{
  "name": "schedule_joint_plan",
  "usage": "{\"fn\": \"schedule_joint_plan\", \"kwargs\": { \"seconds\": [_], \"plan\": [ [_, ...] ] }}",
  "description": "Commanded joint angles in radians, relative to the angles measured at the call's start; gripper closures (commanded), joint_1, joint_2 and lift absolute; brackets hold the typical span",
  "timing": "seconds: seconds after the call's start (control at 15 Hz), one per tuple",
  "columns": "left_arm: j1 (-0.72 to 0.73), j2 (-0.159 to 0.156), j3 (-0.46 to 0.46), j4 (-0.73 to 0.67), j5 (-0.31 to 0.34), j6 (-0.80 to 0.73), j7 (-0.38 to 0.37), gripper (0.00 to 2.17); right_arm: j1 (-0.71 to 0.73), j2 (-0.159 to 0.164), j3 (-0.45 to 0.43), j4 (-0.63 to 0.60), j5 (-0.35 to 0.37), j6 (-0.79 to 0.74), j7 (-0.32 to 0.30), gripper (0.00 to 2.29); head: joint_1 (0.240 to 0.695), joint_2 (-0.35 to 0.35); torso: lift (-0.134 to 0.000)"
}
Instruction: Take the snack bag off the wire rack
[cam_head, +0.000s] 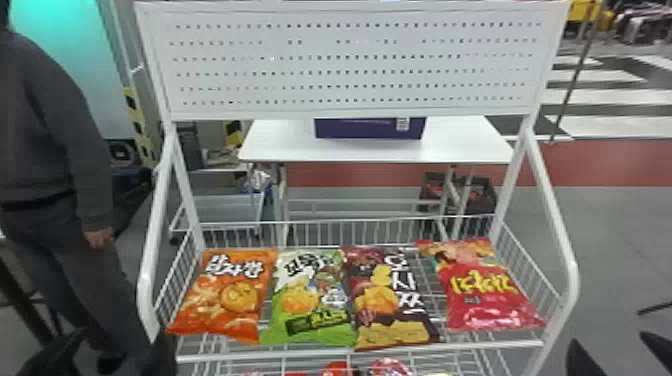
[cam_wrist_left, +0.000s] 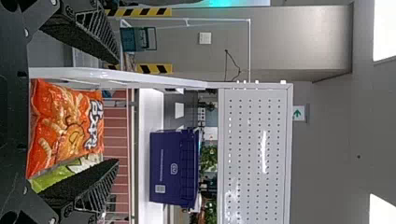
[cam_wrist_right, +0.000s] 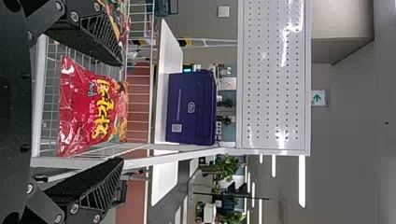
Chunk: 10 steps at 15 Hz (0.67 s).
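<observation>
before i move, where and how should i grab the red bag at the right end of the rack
Probably by its middle, coming from the front, one finger of the open right gripper at each side. The red bag lies face up, near end by the front rail, and wires show either side of its middle, though room by the side wall looks tight.

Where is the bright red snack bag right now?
In the head view, the bright red snack bag lies at the right end of the wire rack, beside the maroon bag.
</observation>
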<state>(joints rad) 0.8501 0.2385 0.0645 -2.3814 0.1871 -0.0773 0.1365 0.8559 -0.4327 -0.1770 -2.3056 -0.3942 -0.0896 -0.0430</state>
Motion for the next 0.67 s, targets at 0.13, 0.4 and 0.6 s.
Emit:
{"fn": "schedule_joint_plan", "kwargs": {
  "seconds": [0.13,0.4,0.6],
  "plan": [
    [0.001,-0.001,0.000,0.001,0.000,0.000,0.000,0.14,0.000,0.005,0.001,0.000,0.000,0.000,0.000,0.17,0.499,0.000,0.000],
    [0.001,0.001,0.000,-0.001,0.000,0.000,0.000,0.14,0.000,0.006,0.001,-0.002,0.000,0.000,0.000,0.17,0.499,0.000,0.000],
    [0.015,-0.001,-0.002,-0.010,-0.002,-0.009,0.000,0.14,-0.015,0.008,0.011,0.008,0.000,0.012,0.000,0.17,0.499,0.000,0.000]
  ]
}}
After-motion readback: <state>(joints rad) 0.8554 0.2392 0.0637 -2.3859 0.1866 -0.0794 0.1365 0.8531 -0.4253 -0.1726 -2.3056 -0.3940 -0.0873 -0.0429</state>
